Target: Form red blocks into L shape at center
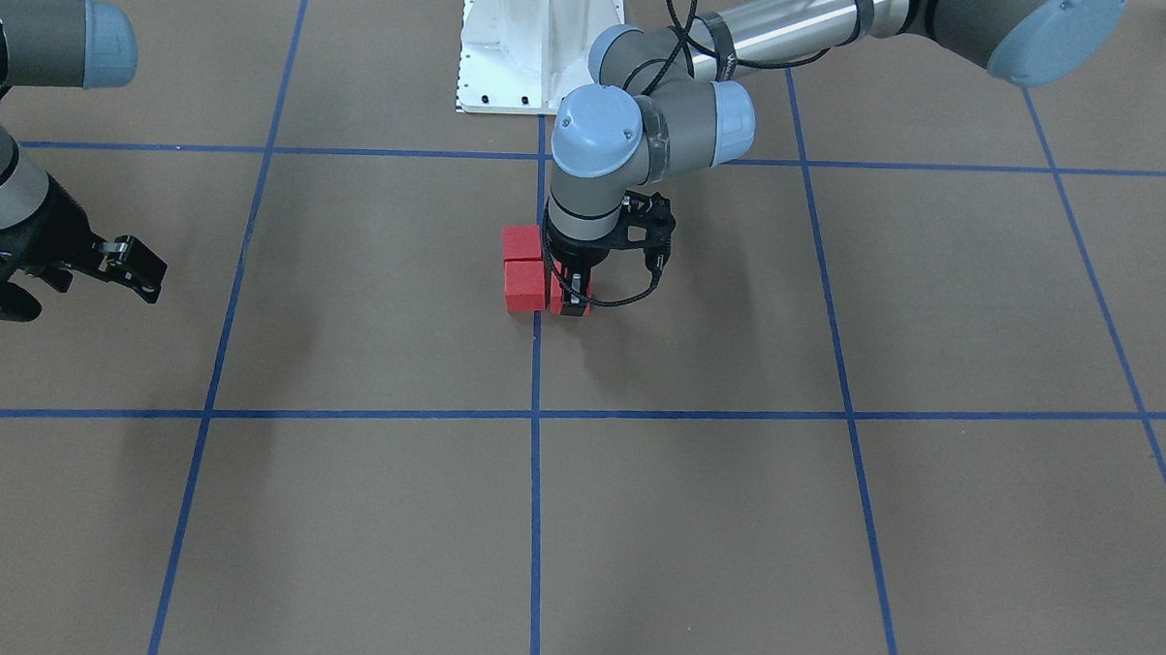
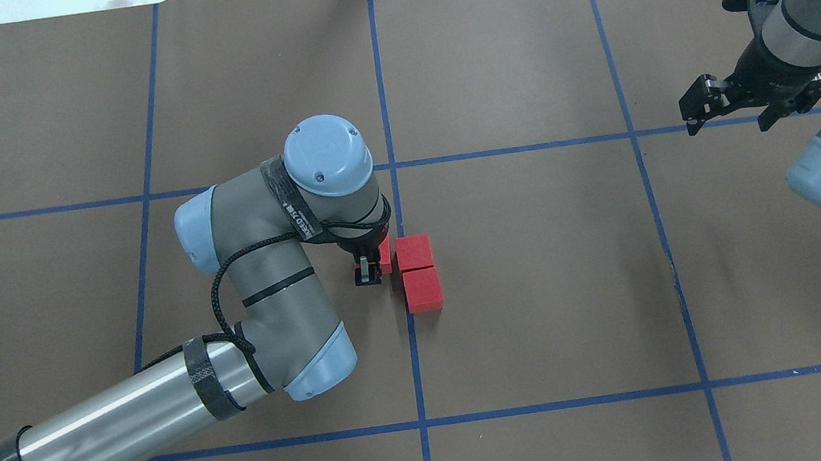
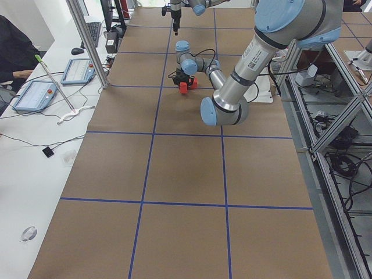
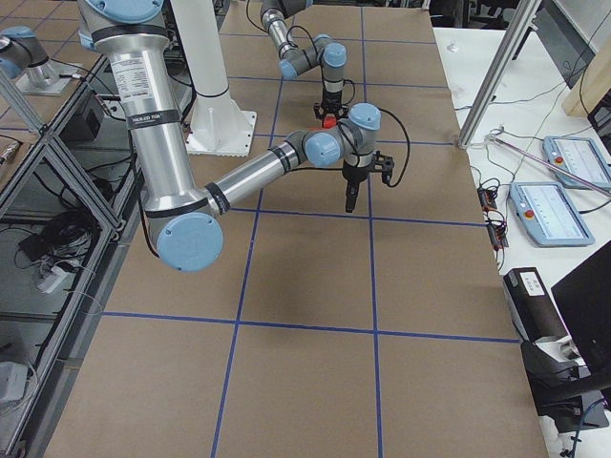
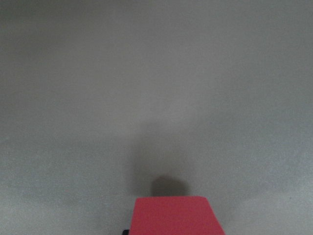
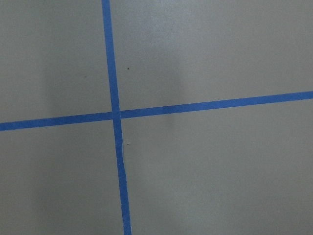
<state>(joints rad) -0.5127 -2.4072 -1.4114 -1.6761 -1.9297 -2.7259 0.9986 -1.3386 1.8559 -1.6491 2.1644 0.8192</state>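
Two red blocks point(image 2: 414, 252) point(image 2: 423, 290) lie touching in a short row just right of the middle blue tape line point(image 2: 415, 357) at the center. A third red block point(image 2: 384, 254) sits just left of that line, against the farther block's side, so the three make an L. My left gripper point(image 2: 366, 268) points straight down and is shut on this third block, which fills the bottom edge of the left wrist view point(image 5: 176, 215). In the front view the held block point(image 1: 555, 294) stands level with its neighbour point(image 1: 523, 291). Far off to the right, my right gripper point(image 2: 735, 115) hangs open and empty.
The white robot base point(image 1: 540, 45) stands at the table's near edge behind the blocks. Brown paper with a blue tape grid point(image 6: 115, 115) covers the table. A person sits at a side bench with tablets point(image 3: 36, 93) beyond the table's far edge.
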